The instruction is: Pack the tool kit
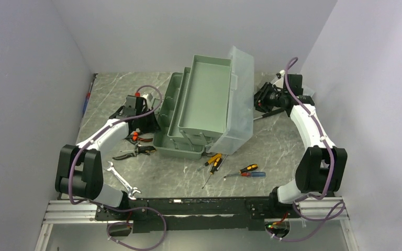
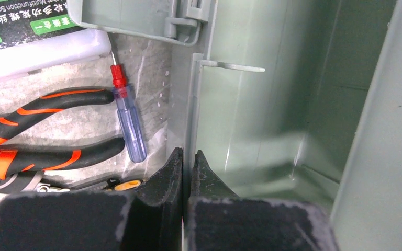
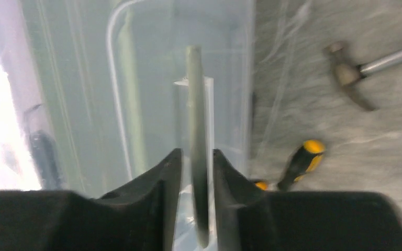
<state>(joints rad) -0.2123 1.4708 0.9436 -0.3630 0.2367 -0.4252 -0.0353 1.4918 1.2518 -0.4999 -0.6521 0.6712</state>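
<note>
I am clamping my left claw (image 2: 189, 157) shut on the thin side wall of the sage-green toolbox (image 1: 204, 104), with the box's deep well opening just to the right of my fingers. My right claw (image 3: 196, 154) is open around a narrow green strip at the translucent lid (image 1: 241, 94), which is standing folded out around and ahead of it. The trays are lying fanned open between my two claws. Off to the left of my left claw, the orange-and-black pliers (image 2: 47, 125) and a blue-handled screwdriver (image 2: 131, 125) are waiting on the table. A hammer (image 3: 356, 78) is lying ahead and right of my right claw. I am judging that packing is barely under way and I am bracing or shifting the box. Next I am needing both claws to move together, or one to let go and fetch a tool
</note>
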